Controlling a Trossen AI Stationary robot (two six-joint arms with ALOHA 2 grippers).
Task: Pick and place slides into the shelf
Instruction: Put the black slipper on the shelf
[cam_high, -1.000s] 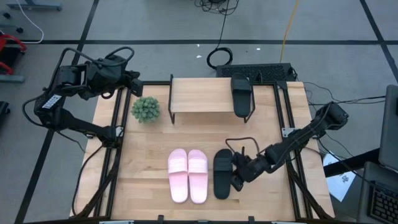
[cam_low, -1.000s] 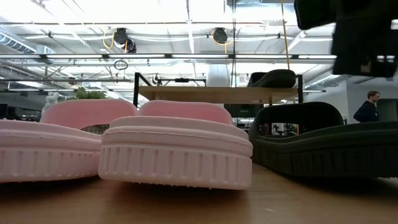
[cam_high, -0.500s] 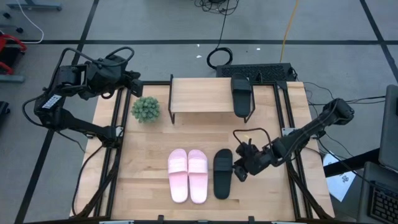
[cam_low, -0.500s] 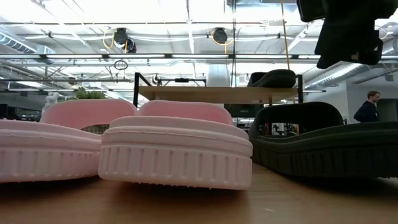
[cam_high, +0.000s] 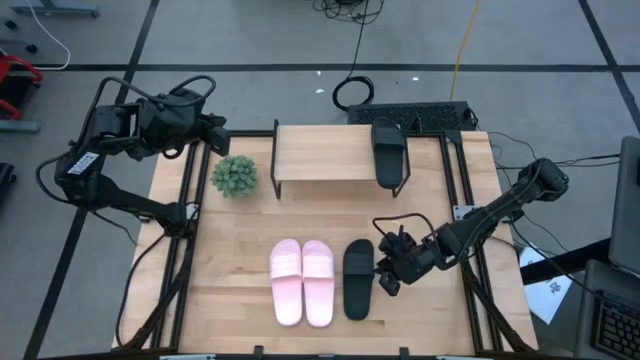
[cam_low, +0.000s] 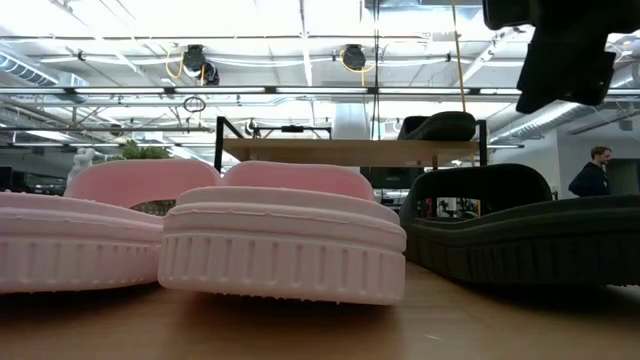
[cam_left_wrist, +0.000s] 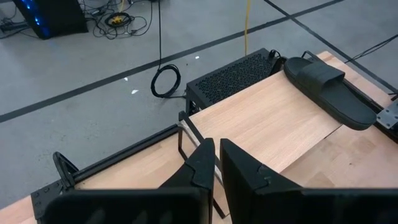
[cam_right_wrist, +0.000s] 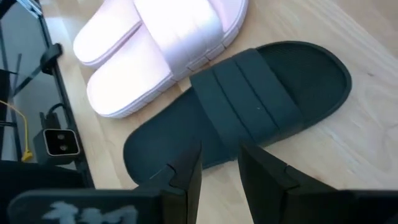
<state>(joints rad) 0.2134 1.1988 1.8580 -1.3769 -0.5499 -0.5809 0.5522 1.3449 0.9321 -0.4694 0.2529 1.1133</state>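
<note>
Right tool (cam_high: 388, 273) has pulled back from a second ago and hovers, fingers slightly apart, just right of the black slide (cam_high: 358, 278) lying on the counter (cam_high: 240, 270), lower centre; left tool (cam_left_wrist: 216, 163) waits upper left, nearly together.

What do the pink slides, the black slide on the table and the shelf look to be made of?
Pink slides: likely moulded foam or soft rubber, matte, one-piece, with ribbed sole edges in the low view. Black slide on the table: seemingly the same, matte with a grooved strap. Shelf: pale wood-grain plank, possibly laminate, on thin black legs that look like metal. The right pincer hovers beside the black slide.
</note>
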